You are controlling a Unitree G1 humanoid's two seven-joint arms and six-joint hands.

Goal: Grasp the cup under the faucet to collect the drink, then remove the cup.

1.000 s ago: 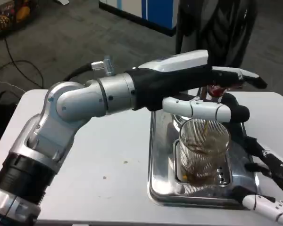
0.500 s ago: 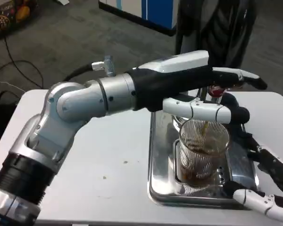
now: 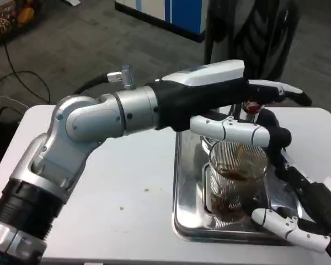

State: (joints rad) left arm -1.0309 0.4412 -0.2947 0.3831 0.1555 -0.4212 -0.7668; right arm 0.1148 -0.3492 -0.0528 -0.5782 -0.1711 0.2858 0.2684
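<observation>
A Unitree G1 humanoid works a drink dispenser on a white desk (image 3: 127, 182), seen from its head cam. The left arm reaches across the frame from lower left to upper right, w/ the left hand (image 3: 237, 105) up at the faucet (image 3: 252, 106): white back on top, one long finger (image 3: 281, 91) stretched out to the right over the red-tipped tap, another white finger lying across just above the cup's rim. Whether that hand actually presses or grips the tap can't be told from this angle.

The cup (image 3: 235, 176), a clear ribbed glass, stands upright on the metal drip tray (image 3: 188, 193) directly below the faucet. Dark brown drink sits in its bottom, approx. halfway up, and a thin brown stream shows inside the glass near the rim.

The right hand (image 3: 298, 212) enters from the lower right corner, fingers apart and holding nothing. One white-and-black finger (image 3: 276, 221) lies along the tray's front edge right by the cup's base; contact w/ the glass can't be confirmed. Dark fingers reach up beside the cup's right wall.

Beyond the desk: gray carpet, black cables at left, a blue-and-white cabinet (image 3: 182, 14) at top.
</observation>
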